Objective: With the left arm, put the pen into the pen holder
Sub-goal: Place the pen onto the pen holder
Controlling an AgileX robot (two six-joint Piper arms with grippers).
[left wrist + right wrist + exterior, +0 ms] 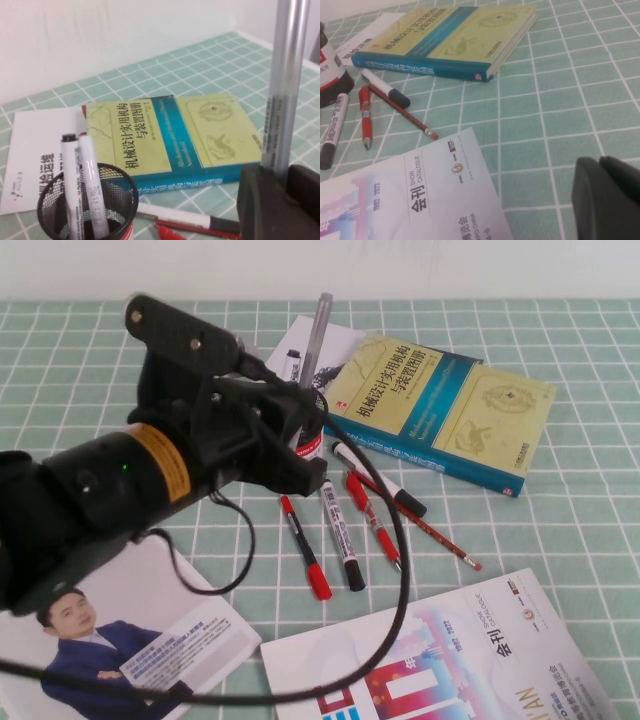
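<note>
I was the robot, and my left gripper (pixel 300 415) was clenched on the lower end of the grey pen (pixel 317 335), holding it upright so that most of its length stood above the gripper. In the left wrist view the pen (pixel 282 95) rose straight out from between my dark gripper pads (pixel 270 200).

The pen holder (pixel 90 205), a black mesh cup, stood just below and a little to one side of the gripper, close to it but not yet under the pen's tip. Two white markers (pixel 82 185) already leaned inside it, taking up one side of the opening.

Beyond the gripper lay a yellow and blue book (pixel 440 405) on the green checked desk (pixel 580 500). Several loose pens (pixel 340 535) lay on the desk beside the cup, on the near side of the gripper.

My right gripper (pixel 607 197) was parked well apart over the desk; it was shut on nothing.

To do this step well, I judged I should shift the gripper sideways until the pen's lower end hung over the free part of the opening, clear of the markers. I should keep the pen vertical, lower it until the tip was inside the rim, and only then release. Letting go too high, or against the markers, could tip the light cup.
</note>
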